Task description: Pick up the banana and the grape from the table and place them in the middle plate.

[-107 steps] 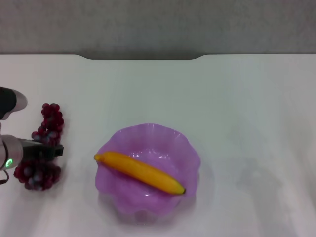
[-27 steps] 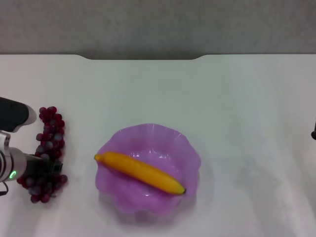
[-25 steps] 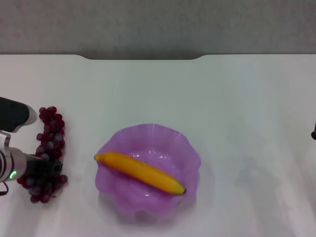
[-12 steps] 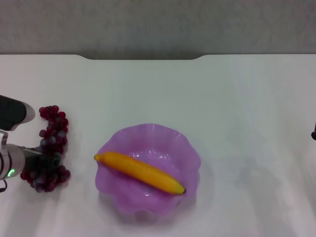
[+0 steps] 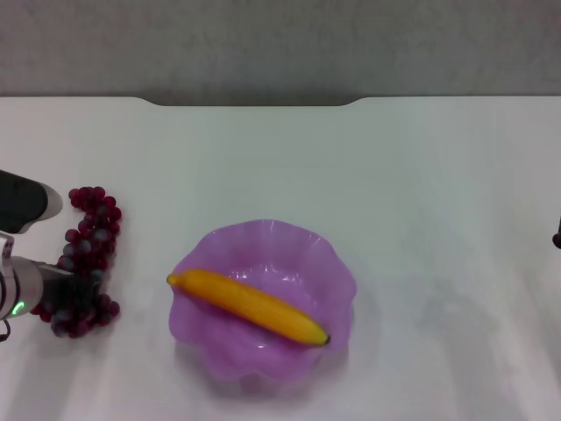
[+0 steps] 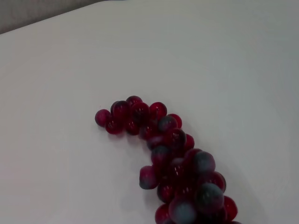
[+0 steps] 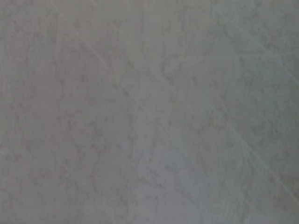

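Observation:
The grape (image 5: 90, 250), a dark red-purple bunch, is at the table's (image 5: 412, 175) left side, well left of the middle plate. My left gripper (image 5: 77, 288) reaches in from the left edge and is closing on the bunch's near end. In the left wrist view the grape (image 6: 175, 156) trails away over the white tabletop. The banana (image 5: 250, 307) lies slantwise inside the purple scalloped middle plate (image 5: 263, 230). Only a dark sliver of my right gripper (image 5: 557, 237) shows at the far right edge.
The white tabletop stretches behind and to the right of the plate, with a notch in its far edge (image 5: 254, 102). The right wrist view shows only a plain grey-white surface.
The left gripper has moved slightly down, and the bunch lies about where it was. Banana and plate have not moved.

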